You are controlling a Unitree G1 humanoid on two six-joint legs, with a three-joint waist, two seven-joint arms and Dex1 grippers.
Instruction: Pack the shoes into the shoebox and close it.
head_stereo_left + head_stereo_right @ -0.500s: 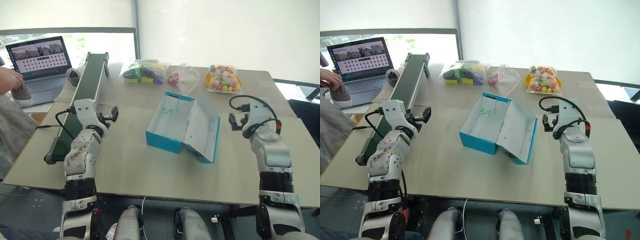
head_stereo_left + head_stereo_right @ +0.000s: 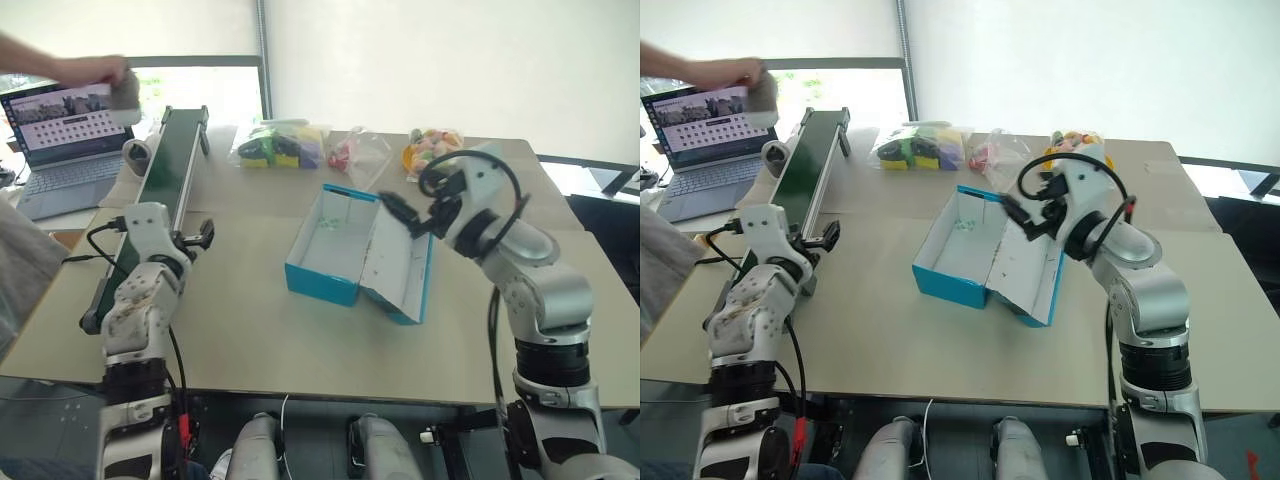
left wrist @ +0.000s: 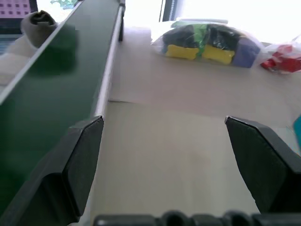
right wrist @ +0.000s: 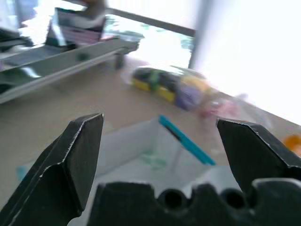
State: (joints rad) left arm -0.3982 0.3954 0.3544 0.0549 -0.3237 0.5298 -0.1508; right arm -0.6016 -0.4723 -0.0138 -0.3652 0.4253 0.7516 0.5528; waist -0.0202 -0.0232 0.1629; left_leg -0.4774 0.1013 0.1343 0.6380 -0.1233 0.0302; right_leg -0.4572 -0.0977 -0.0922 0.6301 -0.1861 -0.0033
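Observation:
The turquoise shoebox (image 2: 322,262) lies open mid-table, white inside, its lid (image 2: 402,262) folded out flat to the right. My right gripper (image 2: 400,215) hovers open over the lid's far edge, pointing left across the box (image 4: 141,150). Open as well, my left gripper (image 2: 205,235) sits left of the box beside the green conveyor (image 2: 160,185), with bare tabletop between its fingers (image 3: 80,160). One grey-beige shoe (image 2: 135,153) rests at the conveyor's far end (image 3: 40,21). A person's hand (image 2: 85,70) holds the other shoe (image 2: 125,95) in the air above it.
Clear bags of colourful items (image 2: 280,145) and a yellow bowl (image 2: 430,150) line the table's far edge. A laptop (image 2: 60,125) stands open at the far left beyond the conveyor. Bare table lies in front of the box.
My right arm has swung left from beside the box to above its lid. The person's hand has lifted a shoe from near the laptop up over the conveyor's far end.

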